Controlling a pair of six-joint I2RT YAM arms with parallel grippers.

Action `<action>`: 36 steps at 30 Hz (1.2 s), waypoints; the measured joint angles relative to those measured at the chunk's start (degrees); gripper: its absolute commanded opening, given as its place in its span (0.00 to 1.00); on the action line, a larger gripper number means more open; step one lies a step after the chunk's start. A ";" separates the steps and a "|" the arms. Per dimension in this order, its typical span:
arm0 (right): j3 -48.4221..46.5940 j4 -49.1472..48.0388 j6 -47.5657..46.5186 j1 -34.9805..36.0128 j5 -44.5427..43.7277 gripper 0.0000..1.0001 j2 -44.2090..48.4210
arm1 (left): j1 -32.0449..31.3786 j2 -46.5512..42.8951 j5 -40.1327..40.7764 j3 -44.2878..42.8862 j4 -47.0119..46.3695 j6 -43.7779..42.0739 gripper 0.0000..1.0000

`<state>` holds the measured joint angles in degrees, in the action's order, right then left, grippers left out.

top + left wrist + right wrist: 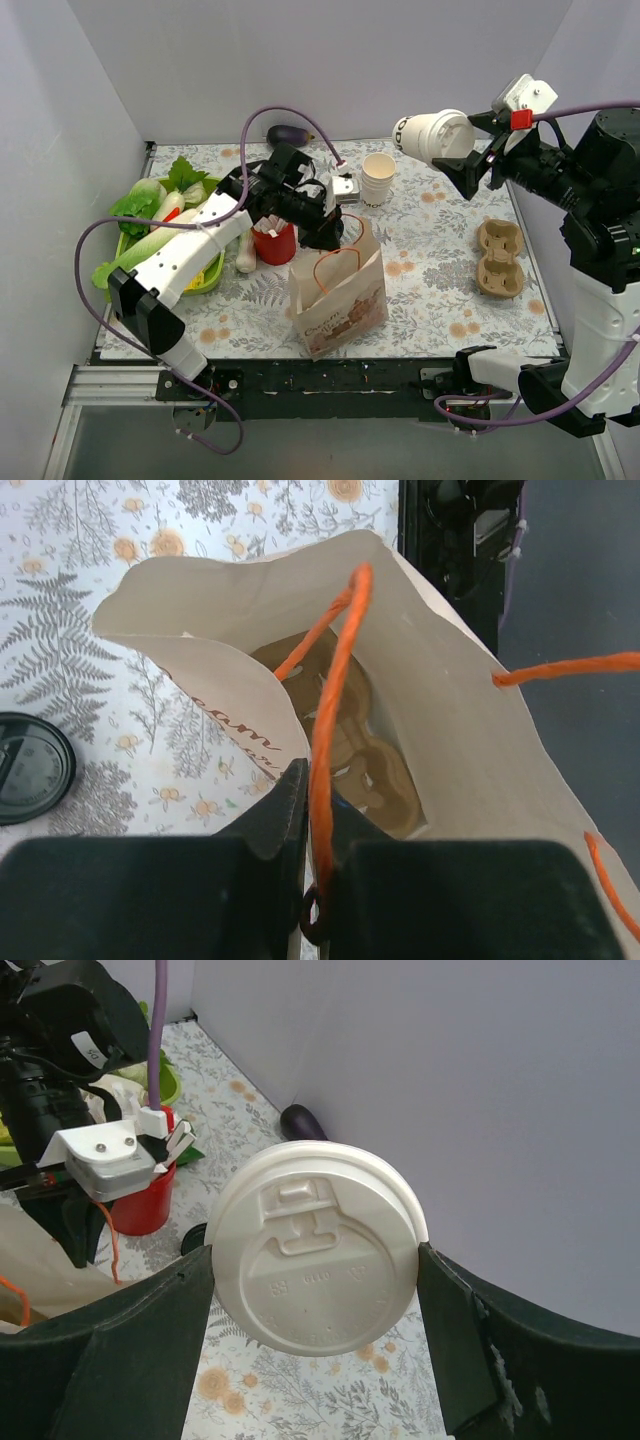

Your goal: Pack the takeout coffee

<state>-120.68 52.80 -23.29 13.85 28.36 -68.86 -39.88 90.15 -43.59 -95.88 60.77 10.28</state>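
Right end effector (312, 1290) is clamping the takeout coffee (430, 135), one finger on each side near the rim of the white lid (315, 1250). I'm holding the cup in the air over the far right of the tabletop (430, 300), tipped nearly onto its side, well apart from the bag.

Left end effector (318, 825) is pinching one orange handle (335, 660) of the paper bag (340, 290), jaws closed on the cord and holding the mouth open.

Step as I'm reading it: I'm mid-transfer, with the coffee lifted and not yet in the bag. The next move probably calls for:
- rolling the wrist until the cup is upright with the lid on top
- bringing it across to above the bag mouth
- lowering it between the handles into a well of the carrier inside the bag (365, 760)
- the left side holding the mouth open while I'm lowering

Counting:
- lidded coffee: 1
- paper bag: 1
- pulp carriers: 2, one in the bag and one on the tabletop at right (499, 258)
- stack of lidless cups (378, 180): 1, number of cups in it can't tell
- black lid (30, 767): 1, flat on the tabletop beside the bag
- red cup (273, 243): 1
- eggplant (289, 133): 1
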 measured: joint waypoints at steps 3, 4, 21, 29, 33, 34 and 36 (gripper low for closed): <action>0.02 0.63 -0.92 -0.02 -0.20 0.01 0.57 | 0.00 2.93 -1.07 -2.14 -2.05 0.59 0.00; 0.07 1.05 -1.14 0.00 -0.22 0.01 0.72 | 0.00 3.82 -1.44 -2.91 -2.93 1.01 0.00; 9.22 3.67 -5.49 -0.02 1.66 0.01 6.14 | -1.16 11.06 2.38 -11.43 -12.61 13.25 0.77; 11.82 12.00 -7.15 -0.02 4.11 0.01 4.42 | -1.05 -5.05 7.89 -3.15 -14.10 16.44 0.80; 9.77 16.28 -7.19 -0.02 2.73 0.01 4.57 | -0.79 -11.28 8.07 2.51 -15.13 17.03 0.77; 9.77 16.65 -7.19 0.00 2.21 0.01 5.09 | -0.79 -11.82 7.89 3.61 -15.47 17.00 0.77; 10.29 17.33 -7.45 -0.02 1.05 0.01 6.64 | -0.74 -11.74 6.99 5.33 -15.54 16.94 0.75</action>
<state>-110.39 70.13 -30.74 13.82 29.41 -62.22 -40.62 78.41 -36.60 -90.54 45.23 27.22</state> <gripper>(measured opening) 0.838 0.774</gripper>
